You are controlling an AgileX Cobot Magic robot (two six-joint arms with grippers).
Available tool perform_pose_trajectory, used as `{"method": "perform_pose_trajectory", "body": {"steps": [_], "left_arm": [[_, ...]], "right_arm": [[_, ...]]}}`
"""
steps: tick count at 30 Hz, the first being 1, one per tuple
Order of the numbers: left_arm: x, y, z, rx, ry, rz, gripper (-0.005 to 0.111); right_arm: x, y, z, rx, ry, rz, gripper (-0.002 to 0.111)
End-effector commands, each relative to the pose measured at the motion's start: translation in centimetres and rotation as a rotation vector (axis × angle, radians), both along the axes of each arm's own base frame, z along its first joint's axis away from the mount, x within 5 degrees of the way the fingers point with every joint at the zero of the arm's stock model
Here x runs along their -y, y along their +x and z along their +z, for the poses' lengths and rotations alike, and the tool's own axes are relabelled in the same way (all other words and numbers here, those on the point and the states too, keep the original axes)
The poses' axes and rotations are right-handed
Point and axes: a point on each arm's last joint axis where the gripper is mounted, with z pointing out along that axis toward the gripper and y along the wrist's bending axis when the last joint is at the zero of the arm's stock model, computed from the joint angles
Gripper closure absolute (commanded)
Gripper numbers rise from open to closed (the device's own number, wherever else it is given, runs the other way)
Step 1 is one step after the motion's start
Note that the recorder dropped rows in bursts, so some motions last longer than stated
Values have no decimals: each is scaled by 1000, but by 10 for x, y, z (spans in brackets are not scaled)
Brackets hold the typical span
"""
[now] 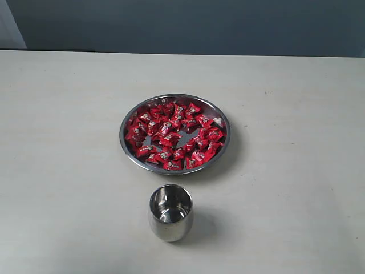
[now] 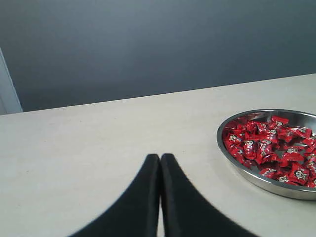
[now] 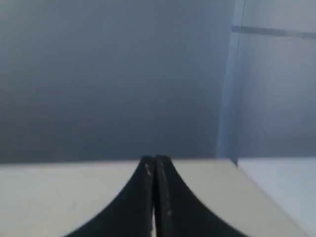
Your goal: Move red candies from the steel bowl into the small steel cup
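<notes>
Red candies (image 1: 174, 136) share a pale table (image 1: 68, 171) with two steel pieces: the wide steel bowl (image 1: 211, 108) at mid-table holds them in a loose heap, and the small steel cup (image 1: 170, 220) stands upright just apart from it, nearer the camera. The left gripper (image 2: 160, 157) and right gripper (image 3: 154, 159) each show black jaws closed tip to tip above the tabletop.
</notes>
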Motion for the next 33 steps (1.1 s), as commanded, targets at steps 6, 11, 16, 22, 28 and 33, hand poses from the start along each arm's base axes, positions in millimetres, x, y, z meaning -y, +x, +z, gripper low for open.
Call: {"method": "perform_pose_trajectory", "body": {"steps": [6,11,16,22,28,33], "left_arm": [[0,0,-1,6,1,1,105],[0,0,-1,6,1,1,105],[0,0,-1,6,1,1,105],[0,0,-1,6,1,1,105],[0,0,-1,8,0,1,105],[0,0,-1,8,0,1,105]], "right_arm": [[3,-30,54,709,59,-4,109],[4,-26,50,745,665,285,109],[0,-6,21,387,952,252,109],[0,-1,5,204,885,148,109],[-13,-5,48,305,488,290,109],[-24,42,116,49,179,385,109]]}}
